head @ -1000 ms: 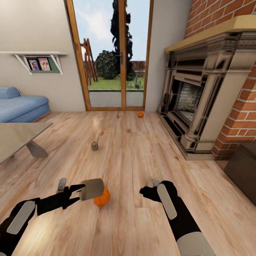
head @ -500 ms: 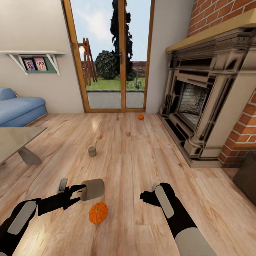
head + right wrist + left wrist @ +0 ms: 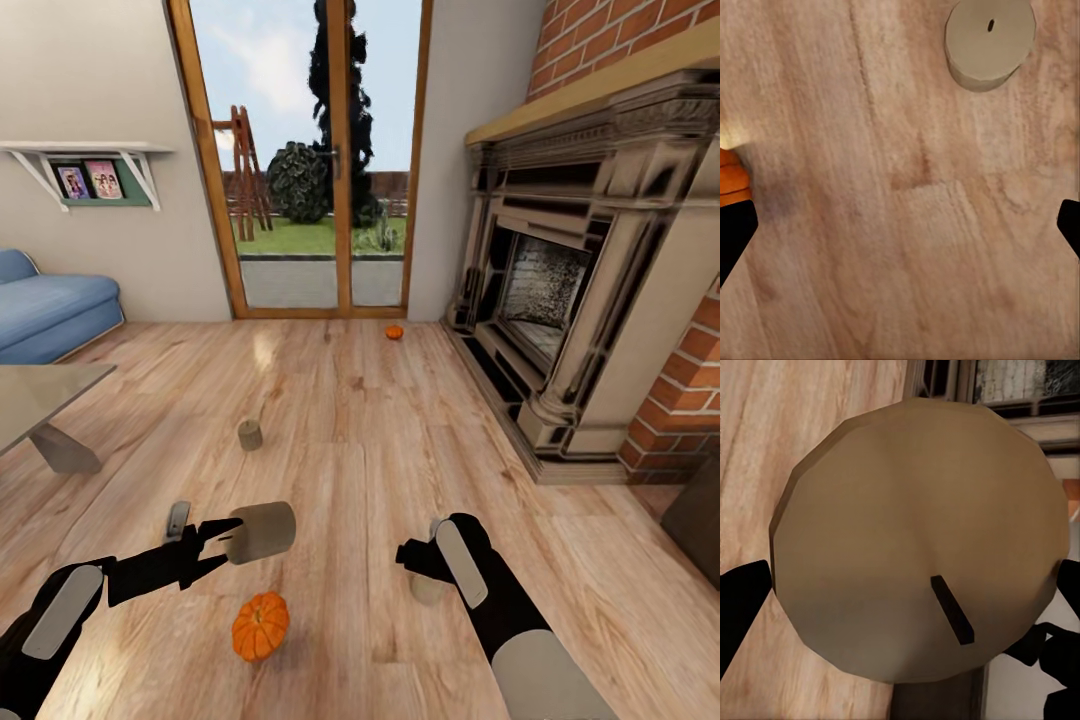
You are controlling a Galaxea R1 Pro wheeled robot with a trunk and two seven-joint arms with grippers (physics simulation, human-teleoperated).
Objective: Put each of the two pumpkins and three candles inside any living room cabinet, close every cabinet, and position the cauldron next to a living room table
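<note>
The left gripper [image 3: 222,540] reaches forward low over the floor, fingers clamped on a candle [image 3: 262,531]. The right gripper [image 3: 417,556] points down beside it, fingers spread apart, holding nothing.

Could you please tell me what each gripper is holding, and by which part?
The left gripper holds a stubby grey-tan candle on its side, clamped across its round wall. The right gripper is open, holding nothing.

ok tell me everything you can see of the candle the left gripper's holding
The short, stubby grey-tan cylinder candle is clamped in the left gripper, lying on its side in the air above the wood floor. The left wrist view shows its flat, faceted round end with a short dark wick, a black finger on either side.
</note>
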